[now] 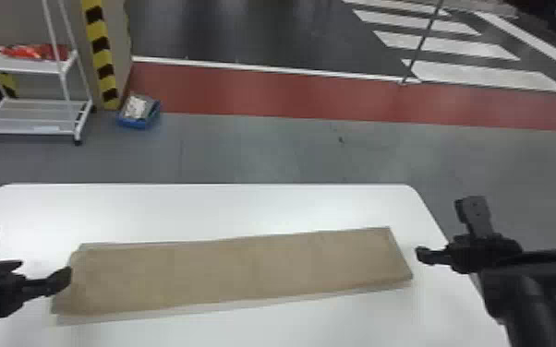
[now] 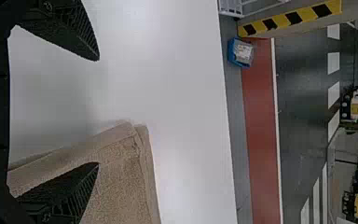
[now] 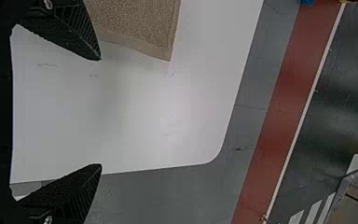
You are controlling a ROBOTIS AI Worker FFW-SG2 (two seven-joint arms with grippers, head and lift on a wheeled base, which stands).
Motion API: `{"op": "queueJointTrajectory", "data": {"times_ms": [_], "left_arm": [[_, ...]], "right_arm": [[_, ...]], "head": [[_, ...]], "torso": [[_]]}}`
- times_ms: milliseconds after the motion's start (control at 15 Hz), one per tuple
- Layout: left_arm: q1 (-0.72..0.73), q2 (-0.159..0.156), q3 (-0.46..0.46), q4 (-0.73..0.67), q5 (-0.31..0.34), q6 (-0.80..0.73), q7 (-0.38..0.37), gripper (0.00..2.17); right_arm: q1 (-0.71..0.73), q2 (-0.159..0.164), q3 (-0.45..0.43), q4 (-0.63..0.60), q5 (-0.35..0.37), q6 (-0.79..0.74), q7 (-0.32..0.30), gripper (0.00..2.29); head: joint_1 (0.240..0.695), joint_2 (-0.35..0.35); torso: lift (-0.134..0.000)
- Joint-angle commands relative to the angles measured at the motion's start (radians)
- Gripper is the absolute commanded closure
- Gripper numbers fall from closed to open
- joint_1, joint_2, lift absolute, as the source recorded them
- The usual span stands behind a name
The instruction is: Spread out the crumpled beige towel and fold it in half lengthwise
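The towel (image 1: pixel 235 272) lies between left tool (image 1: pixel 43 271) and right tool (image 1: pixel 446 230).

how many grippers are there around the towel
2: the left gripper, open at the left end of the beige towel, and the right gripper, open just beyond its right end.

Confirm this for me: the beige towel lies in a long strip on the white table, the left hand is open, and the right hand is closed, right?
Not quite: the right hand is open, not closed, as the right wrist view shows. The beige towel and the left hand are as you say.
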Motion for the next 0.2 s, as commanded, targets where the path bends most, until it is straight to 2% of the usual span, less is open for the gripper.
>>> {"op": "queueJointTrajectory", "data": {"times_ms": [0,133], "left_arm": [[-0.002,0.002,0.0,0.001,0.0,0.0,0.0,0.09],[-0.006,0.002,-0.003,0.004,0.0,0.0,0.0,0.09]], "right_arm": [[-0.002,0.0,0.0,0.0,0.0,-0.003,0.0,0.06],[-0.003,0.0,0.002,0.0,0.0,-0.003,0.0,0.06]], "head": [[0.695,-0.218],[0.695,-0.217]], "torso": [[0.0],[0.0]]}}
